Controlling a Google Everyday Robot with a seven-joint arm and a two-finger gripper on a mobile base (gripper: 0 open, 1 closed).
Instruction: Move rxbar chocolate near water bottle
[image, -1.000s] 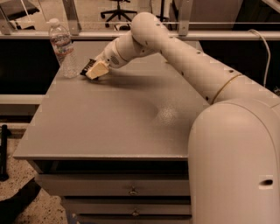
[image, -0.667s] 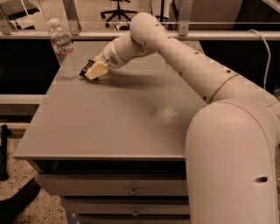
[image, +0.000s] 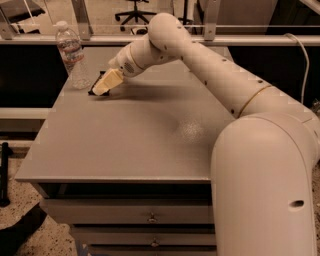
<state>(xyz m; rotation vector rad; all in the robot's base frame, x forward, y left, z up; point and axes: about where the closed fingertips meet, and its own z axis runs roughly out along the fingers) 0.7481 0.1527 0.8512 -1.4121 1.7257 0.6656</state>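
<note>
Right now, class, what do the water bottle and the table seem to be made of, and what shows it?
The water bottle looks like clear plastic: see-through, ribbed walls, white cap. The table may be painted metal or laminate: flat, matte grey top. The gripper sits low over the table beside the bottle.

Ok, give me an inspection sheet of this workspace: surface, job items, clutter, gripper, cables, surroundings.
Surface: grey table top, with a pale speckled patch right of centre.
Job's things: water bottle upright at the far left corner; rxbar chocolate lying just right of the bottle's base, mostly hidden, only dark edges showing.
Clutter: nothing seen.
Grippers: gripper low over the bar at the table's far left, arm reaching in from the right.
Cables: one pale cable hanging at the far right, off the table.
Surroundings: drawers under the table; office chair behind.
</note>
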